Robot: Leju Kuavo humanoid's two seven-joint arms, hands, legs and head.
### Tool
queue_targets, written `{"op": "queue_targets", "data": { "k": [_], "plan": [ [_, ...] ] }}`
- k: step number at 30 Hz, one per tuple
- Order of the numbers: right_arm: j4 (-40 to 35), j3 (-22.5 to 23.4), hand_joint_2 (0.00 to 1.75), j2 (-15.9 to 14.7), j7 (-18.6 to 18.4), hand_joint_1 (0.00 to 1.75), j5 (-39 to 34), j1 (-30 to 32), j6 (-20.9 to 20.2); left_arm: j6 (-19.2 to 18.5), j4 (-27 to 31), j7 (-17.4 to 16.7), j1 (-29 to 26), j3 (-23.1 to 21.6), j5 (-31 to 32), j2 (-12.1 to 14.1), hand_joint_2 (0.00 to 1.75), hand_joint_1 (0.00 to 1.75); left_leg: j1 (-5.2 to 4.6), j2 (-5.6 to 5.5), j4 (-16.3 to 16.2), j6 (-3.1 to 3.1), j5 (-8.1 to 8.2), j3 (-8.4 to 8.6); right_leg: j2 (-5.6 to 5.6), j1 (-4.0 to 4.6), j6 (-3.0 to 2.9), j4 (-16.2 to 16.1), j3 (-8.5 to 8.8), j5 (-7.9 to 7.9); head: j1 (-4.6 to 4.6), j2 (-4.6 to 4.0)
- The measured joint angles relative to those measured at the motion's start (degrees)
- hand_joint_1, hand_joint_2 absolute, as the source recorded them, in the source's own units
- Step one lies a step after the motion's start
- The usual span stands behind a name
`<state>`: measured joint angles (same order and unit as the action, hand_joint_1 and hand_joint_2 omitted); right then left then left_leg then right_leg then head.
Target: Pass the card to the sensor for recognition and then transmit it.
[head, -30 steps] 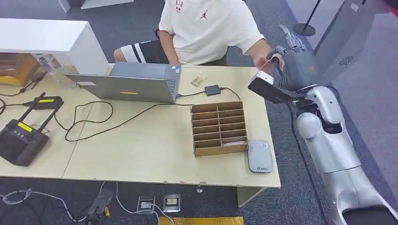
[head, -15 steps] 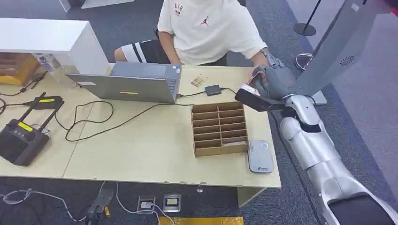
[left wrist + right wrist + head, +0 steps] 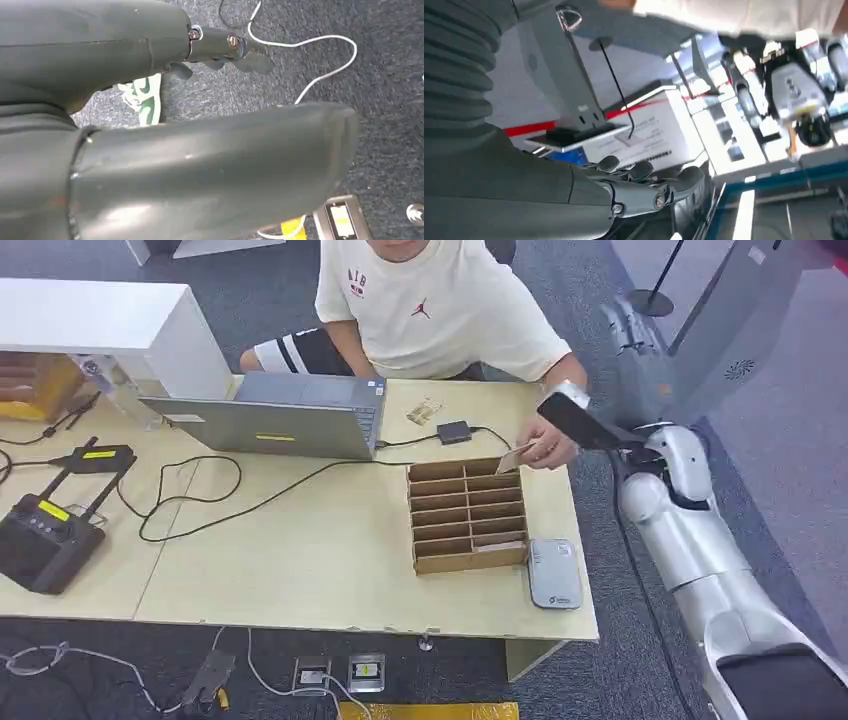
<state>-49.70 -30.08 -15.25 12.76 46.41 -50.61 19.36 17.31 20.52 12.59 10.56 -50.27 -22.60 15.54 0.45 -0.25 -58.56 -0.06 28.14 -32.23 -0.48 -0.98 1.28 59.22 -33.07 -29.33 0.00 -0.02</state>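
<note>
The right hand [image 3: 628, 335] is raised beyond the counter's [image 3: 330, 560] far right corner, blurred in the head view; in the right wrist view its fingers [image 3: 644, 172] stretch out apart with nothing between them. The card [image 3: 514, 457] is pinched in a person's hand [image 3: 549, 449] at the far right corner of the wooden tray [image 3: 467, 513], touching its rim. The sensor [image 3: 553, 573], a flat grey box, lies on the counter just beside the tray's near right corner. The left hand [image 3: 220, 50] hangs over the carpet, its fingers [image 3: 250, 60] loosely curled and holding nothing. A laptop [image 3: 275, 420] sits at the counter's far side in front of the person [image 3: 430, 305].
</note>
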Motion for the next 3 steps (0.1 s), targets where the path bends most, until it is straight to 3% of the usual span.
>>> {"op": "queue_targets", "data": {
  "k": [3],
  "plan": [
    [-0.92, 2.92, 1.75, -1.99, 2.06, 0.00, -2.43, -2.24, 3.53, 0.50, -0.07, 0.39, -0.57, 0.00, -1.10, 0.04, 0.00, 0.00, -0.01, 0.02, -0.02, 0.00, 0.00, 0.02, 0.02, -0.01, 0.00, -0.03, -0.01, 0.00, -0.02, 0.00]
  ]
}}
